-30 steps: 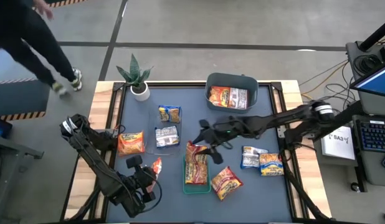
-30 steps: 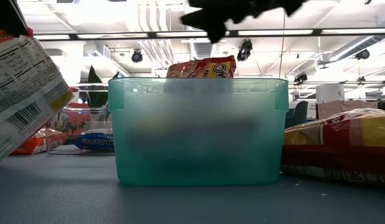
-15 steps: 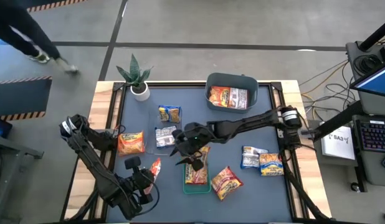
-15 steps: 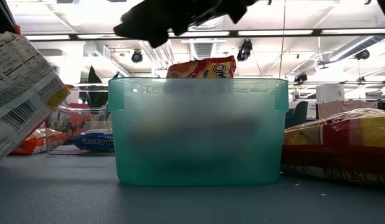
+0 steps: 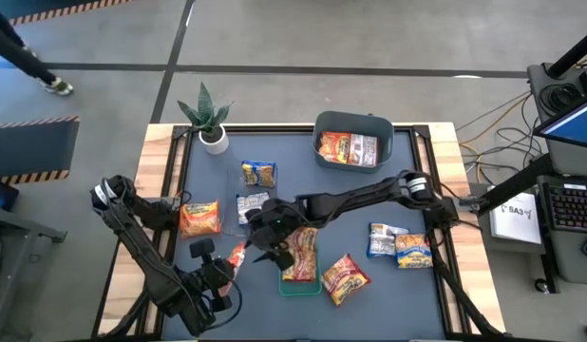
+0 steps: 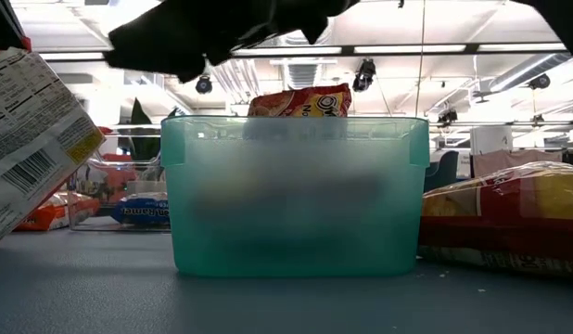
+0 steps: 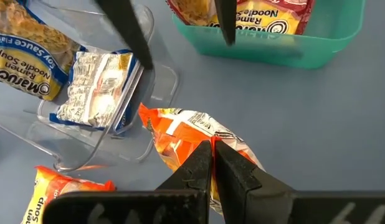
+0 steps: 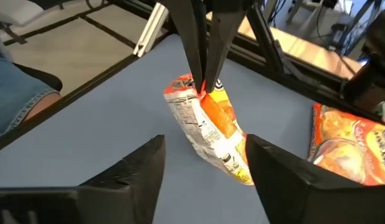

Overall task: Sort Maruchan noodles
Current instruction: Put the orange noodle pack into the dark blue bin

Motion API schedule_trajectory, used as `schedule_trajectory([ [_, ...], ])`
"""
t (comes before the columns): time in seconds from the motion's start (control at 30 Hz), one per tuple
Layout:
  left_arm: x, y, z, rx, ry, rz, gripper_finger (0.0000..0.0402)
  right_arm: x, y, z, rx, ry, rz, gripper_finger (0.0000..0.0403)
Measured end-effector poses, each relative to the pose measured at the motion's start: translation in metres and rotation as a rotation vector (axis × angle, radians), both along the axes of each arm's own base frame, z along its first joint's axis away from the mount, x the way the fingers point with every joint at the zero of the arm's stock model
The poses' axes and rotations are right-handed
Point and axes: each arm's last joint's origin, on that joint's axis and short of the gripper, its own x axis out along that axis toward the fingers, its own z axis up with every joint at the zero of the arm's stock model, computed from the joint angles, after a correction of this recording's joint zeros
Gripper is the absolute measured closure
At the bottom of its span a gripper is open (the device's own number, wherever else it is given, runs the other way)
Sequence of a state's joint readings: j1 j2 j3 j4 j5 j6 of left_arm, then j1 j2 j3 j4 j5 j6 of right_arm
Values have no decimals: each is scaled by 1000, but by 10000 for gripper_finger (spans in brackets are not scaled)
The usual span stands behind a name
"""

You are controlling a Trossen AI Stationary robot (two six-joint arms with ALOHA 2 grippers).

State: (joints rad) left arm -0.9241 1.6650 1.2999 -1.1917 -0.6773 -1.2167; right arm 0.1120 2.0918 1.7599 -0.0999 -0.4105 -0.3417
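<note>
Ten Maruchan noodle packets show from above: an orange one held by the left gripper (image 5: 238,255), an orange-red one (image 5: 199,218) lying flat on the table (image 5: 369,294) near the left edge, a blue and yellow one (image 5: 258,174) inside the clear tray (image 5: 232,180), a silver-grey one (image 5: 252,207) inside that clear tray, an orange-red and yellow one (image 5: 300,253) in the green tray (image 5: 298,287), another orange-red and yellow one (image 5: 344,277) loose on the table just beside the green tray, a silver-grey one (image 5: 383,238) and a blue and yellow one (image 5: 413,250) touching each other toward the right side, and two packets, one orange-red and one whitish, in the grey-blue bin (image 5: 322,122) at the far edge; whether more lie beneath them cannot be told. There are three containers and one potted plant (image 5: 207,115) at the far left corner. The left gripper (image 7: 212,147) has its jaws pressed together on the upper edge of the orange packet (image 7: 195,137), which hangs tilted with its lower end above the table surface; its back shows white print and a barcode (image 8: 211,129). The right gripper (image 8: 205,163) hovers just beside this packet with its jaws spread wide, one on each side of the packet and touching nothing, between the clear tray and the green tray. From table height, the green tray (image 6: 294,195) stands translucent with an orange-red packet (image 6: 300,100) rising above its rim.
</note>
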Motion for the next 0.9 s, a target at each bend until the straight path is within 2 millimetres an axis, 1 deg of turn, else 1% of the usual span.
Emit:
schedule_trajectory([
  [0.23, 1, 0, 0, 9, -17, 1, 401, 19, 4, -13, -50, 25, 29, 114],
  [0.33, 1, 0, 0, 8, -20, 1, 401, 29, 7, -19, -65, 8, 43, 97],
  [0.4, 1, -1, 0, 3, -24, 1, 401, 35, 9, -23, -72, 1, 48, 93],
  [0.53, 1, -1, 0, 1, -26, 0, 401, 43, 11, -31, -86, -16, 72, 101],
  [0.7, 2, -1, 0, 3, -25, -5, 401, 46, 15, -39, -113, -27, 104, 120],
  [0.9, 2, -1, 0, 12, -19, -29, 401, 51, 19, -51, -143, -69, 130, 160],
])
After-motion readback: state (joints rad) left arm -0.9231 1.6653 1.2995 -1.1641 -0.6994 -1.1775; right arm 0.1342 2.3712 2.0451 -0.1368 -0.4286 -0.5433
